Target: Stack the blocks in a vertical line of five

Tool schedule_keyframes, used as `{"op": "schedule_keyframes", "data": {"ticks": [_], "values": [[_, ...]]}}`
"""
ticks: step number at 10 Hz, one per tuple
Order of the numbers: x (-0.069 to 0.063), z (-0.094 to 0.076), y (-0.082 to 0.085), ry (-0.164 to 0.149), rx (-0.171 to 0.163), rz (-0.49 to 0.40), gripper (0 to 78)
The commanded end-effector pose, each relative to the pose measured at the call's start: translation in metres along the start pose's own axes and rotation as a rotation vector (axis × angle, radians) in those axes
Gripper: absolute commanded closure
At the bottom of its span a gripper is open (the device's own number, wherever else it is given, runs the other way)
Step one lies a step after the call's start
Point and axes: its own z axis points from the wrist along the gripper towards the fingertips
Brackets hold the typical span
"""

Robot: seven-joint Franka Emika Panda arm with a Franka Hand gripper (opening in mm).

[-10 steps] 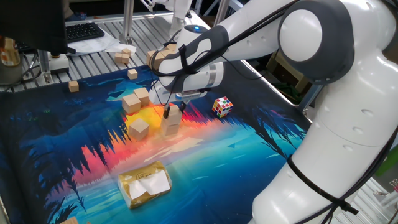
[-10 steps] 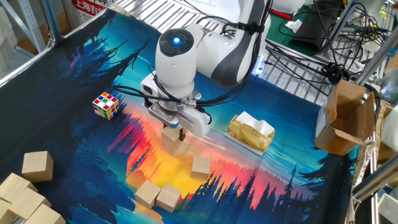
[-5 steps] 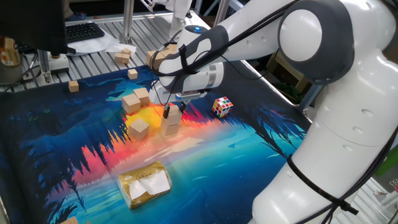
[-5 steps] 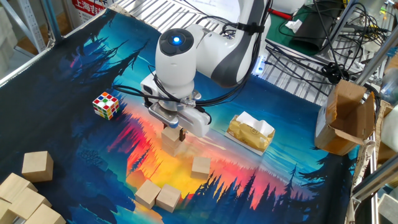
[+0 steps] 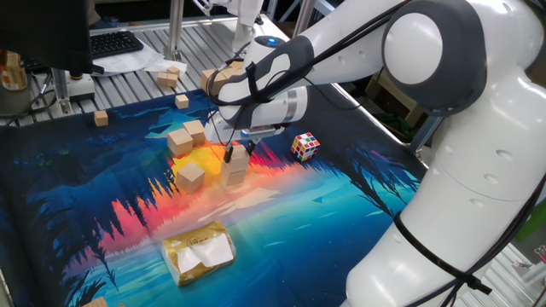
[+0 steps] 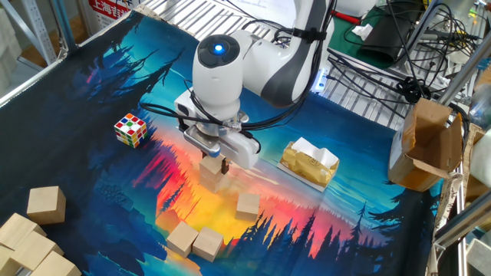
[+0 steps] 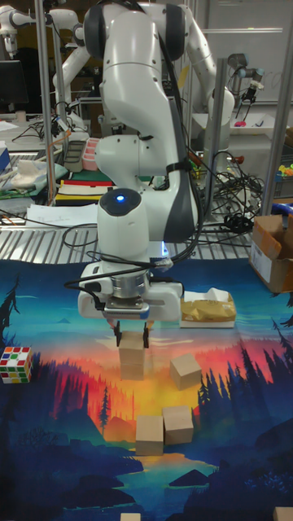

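Observation:
A short stack of two tan blocks [image 5: 234, 170] [image 6: 214, 175] [image 7: 132, 358] stands mid-mat. My gripper [image 5: 238, 151] [image 6: 212, 159] [image 7: 132, 328] comes down over it from above. Its fingers lie against the sides of the top block, shut on it. One loose block [image 5: 189, 175] [image 6: 248, 205] [image 7: 185, 370] lies close beside the stack. Two more blocks [image 5: 186, 136] [image 6: 194, 241] [image 7: 163, 429] lie touching each other a little further off.
A multicoloured puzzle cube [image 5: 305, 145] [image 6: 130, 129] [image 7: 16, 364] sits on the mat. A yellow packet [image 5: 198, 251] [image 6: 308, 162] [image 7: 207, 309] lies on the stack's other side. Other wooden cubes [image 5: 171, 77] [image 6: 31, 230] sit at the mat's edge. A cardboard box [image 6: 426, 146] stands beyond the mat.

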Motion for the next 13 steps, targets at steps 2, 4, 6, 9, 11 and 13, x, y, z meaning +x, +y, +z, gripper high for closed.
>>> {"op": "schedule_keyframes", "data": {"ticks": [2,4,6,9,11,13], "values": [[0.0001,-0.0033,0.0016,-0.011,-0.001,0.019,76.4],[0.0011,-0.0038,0.0025,-0.013,0.000,0.022,0.1],[0.0011,-0.0038,0.0025,-0.013,0.000,0.022,0.1],[0.0011,-0.0038,0.0025,-0.013,0.000,0.022,0.1],[0.0011,-0.0038,0.0025,-0.013,0.000,0.022,0.1],[0.0011,-0.0038,0.0025,-0.013,0.000,0.022,0.1]]}}
